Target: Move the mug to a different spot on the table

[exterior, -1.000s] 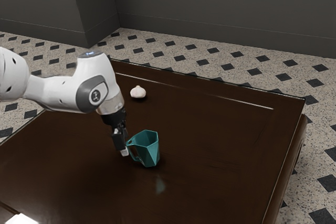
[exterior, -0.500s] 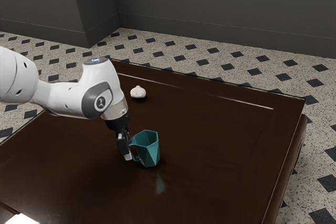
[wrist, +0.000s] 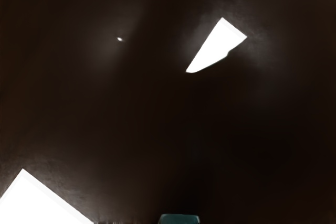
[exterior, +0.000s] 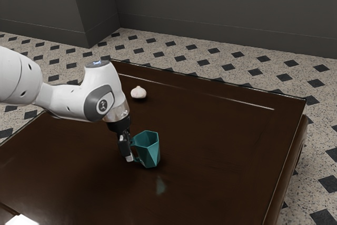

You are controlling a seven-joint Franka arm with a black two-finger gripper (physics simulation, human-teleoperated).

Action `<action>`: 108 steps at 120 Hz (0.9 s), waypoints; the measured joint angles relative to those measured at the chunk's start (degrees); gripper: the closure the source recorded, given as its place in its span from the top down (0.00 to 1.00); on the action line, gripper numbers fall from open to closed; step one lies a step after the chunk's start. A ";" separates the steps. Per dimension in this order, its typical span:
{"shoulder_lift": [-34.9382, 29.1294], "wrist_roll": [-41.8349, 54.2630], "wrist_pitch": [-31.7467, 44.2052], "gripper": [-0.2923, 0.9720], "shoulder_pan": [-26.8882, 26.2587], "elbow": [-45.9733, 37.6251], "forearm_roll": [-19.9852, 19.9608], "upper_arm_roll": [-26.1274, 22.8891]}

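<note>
black two-finger gripper [exterior: 126, 150] low, just beside teal faceted mug [exterior: 146, 148]; mug lies toward exterior view's right of it; can't tell if gripping

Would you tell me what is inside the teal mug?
The mug is open at the top. Only its teal inner wall shows, with nothing sticking out. Its bottom is hidden by its near wall, so small contents cannot be ruled out.
</note>
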 joint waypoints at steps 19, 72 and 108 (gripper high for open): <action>0.19 0.06 0.74 0.77 -0.09 0.03 -0.02 0.00; -0.02 0.41 1.98 0.36 -0.22 -0.01 -0.21 -0.66; 0.11 2.90 10.89 0.24 -0.58 -0.56 -6.26 -2.06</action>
